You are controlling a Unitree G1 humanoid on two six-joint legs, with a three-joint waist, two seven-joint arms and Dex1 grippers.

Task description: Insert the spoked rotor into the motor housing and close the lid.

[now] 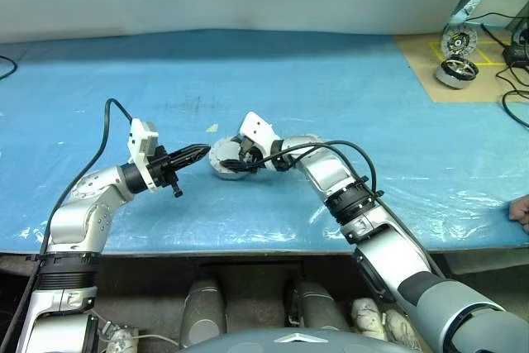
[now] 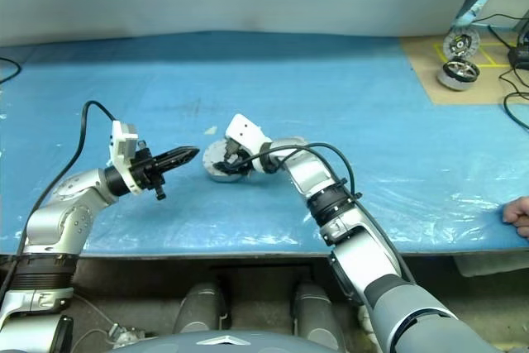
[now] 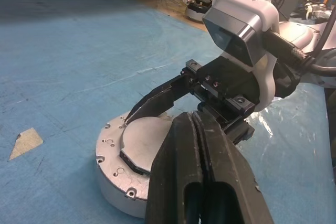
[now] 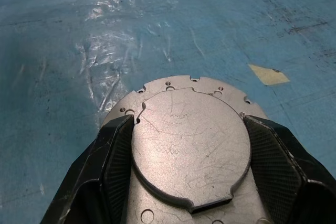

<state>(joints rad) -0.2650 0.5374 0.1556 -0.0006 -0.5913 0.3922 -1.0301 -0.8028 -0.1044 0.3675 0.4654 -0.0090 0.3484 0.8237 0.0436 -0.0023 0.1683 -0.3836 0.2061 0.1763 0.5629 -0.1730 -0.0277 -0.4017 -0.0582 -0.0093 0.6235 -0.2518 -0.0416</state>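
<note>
Lid [image 4: 190, 145] lies flat on housing [image 3: 113, 174], mid worktop [image 1: 347, 105]. Right claw [image 4: 189, 182] closed, gripping lid. Left claw [image 1: 192, 155] pinched, empty, just left. Closing step; next likely press down.

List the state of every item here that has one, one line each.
Motor housing: flat on the blue table, lid on top.
Lid: closed, lying flush over the housing.
Right gripper: fingers closed, gripping the lid on both sides.
Left gripper: shut, empty, level, beside the housing.
Spare motor parts: sitting on the far board, untouched.
</note>
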